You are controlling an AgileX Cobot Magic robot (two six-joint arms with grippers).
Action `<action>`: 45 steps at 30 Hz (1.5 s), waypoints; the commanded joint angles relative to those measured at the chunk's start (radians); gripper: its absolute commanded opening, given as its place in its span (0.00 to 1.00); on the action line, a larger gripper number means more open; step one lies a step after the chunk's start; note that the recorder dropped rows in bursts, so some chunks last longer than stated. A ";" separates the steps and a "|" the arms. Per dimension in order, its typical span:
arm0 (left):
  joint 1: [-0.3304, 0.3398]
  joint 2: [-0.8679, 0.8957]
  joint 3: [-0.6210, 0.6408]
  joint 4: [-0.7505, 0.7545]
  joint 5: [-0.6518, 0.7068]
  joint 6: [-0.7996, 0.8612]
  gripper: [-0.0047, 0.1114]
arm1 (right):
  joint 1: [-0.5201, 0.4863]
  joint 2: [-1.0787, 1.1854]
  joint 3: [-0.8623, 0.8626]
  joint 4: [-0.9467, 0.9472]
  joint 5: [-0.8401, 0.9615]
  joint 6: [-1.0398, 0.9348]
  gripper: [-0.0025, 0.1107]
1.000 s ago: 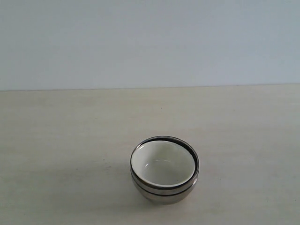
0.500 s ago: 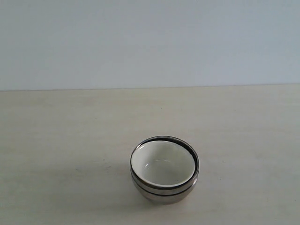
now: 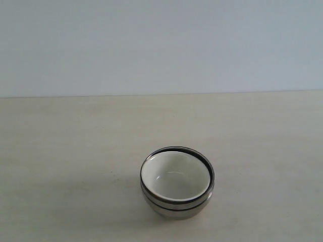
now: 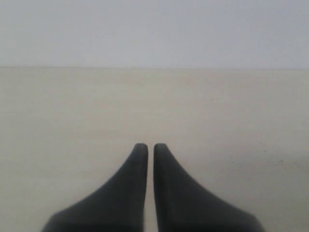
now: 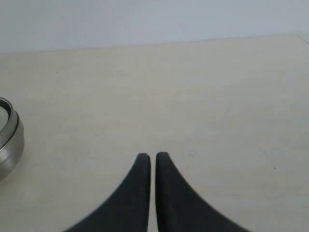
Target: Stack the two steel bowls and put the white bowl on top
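Note:
The two steel bowls (image 3: 176,207) sit nested on the pale table (image 3: 65,151), near its front middle in the exterior view. The white bowl (image 3: 175,176) rests inside them on top, its cream inside showing. Neither arm appears in the exterior view. My left gripper (image 4: 150,146) is shut with nothing between its dark fingers, over bare table. My right gripper (image 5: 152,155) is shut and empty too. The stack of steel bowls (image 5: 8,145) shows at the edge of the right wrist view, well apart from that gripper.
A plain pale wall (image 3: 161,45) rises behind the table's far edge. Nothing else stands on the table.

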 commanded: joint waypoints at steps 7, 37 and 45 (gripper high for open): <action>0.003 -0.003 0.003 0.000 0.001 -0.002 0.07 | -0.003 -0.006 0.005 -0.013 -0.009 0.023 0.02; 0.003 -0.003 0.003 0.000 0.001 -0.002 0.07 | -0.001 -0.006 0.005 -0.013 0.006 0.005 0.02; 0.003 -0.003 0.003 0.000 0.001 -0.002 0.07 | -0.001 -0.006 0.005 -0.013 0.006 0.005 0.02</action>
